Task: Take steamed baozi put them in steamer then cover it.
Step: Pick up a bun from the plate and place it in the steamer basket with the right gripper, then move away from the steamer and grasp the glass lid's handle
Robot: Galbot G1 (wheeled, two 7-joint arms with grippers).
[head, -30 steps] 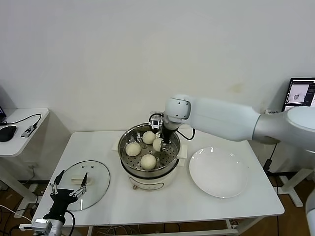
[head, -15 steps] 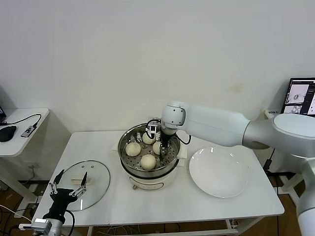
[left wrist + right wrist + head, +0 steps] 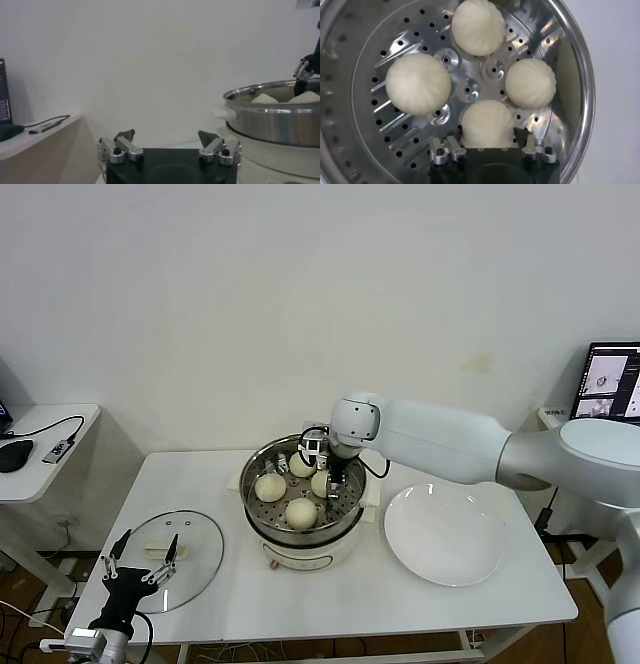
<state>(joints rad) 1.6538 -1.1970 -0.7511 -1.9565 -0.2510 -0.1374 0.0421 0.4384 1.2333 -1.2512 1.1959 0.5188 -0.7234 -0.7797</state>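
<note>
The steamer (image 3: 300, 539) stands mid-table, uncovered. Four baozi lie on its perforated tray (image 3: 395, 135): one at the left (image 3: 270, 487), one in front (image 3: 301, 512), one at the back (image 3: 302, 465) and one at the right (image 3: 320, 482). My right gripper (image 3: 322, 472) reaches down into the pot. In the right wrist view its fingers (image 3: 521, 136) are opening around the nearest baozi (image 3: 487, 120), which rests on the tray. The cover (image 3: 195, 539) lies flat at the table's front left. My left gripper (image 3: 140, 556) is open and empty at the cover's near edge.
An empty white plate (image 3: 445, 534) lies right of the steamer. A side table with a cable and a mouse (image 3: 12, 454) stands at the far left. A monitor (image 3: 610, 379) is at the far right. The steamer (image 3: 270, 122) also shows in the left wrist view.
My right gripper has come down into the pot with the baozi, which now rests on the tray. The left arm has not moved.
</note>
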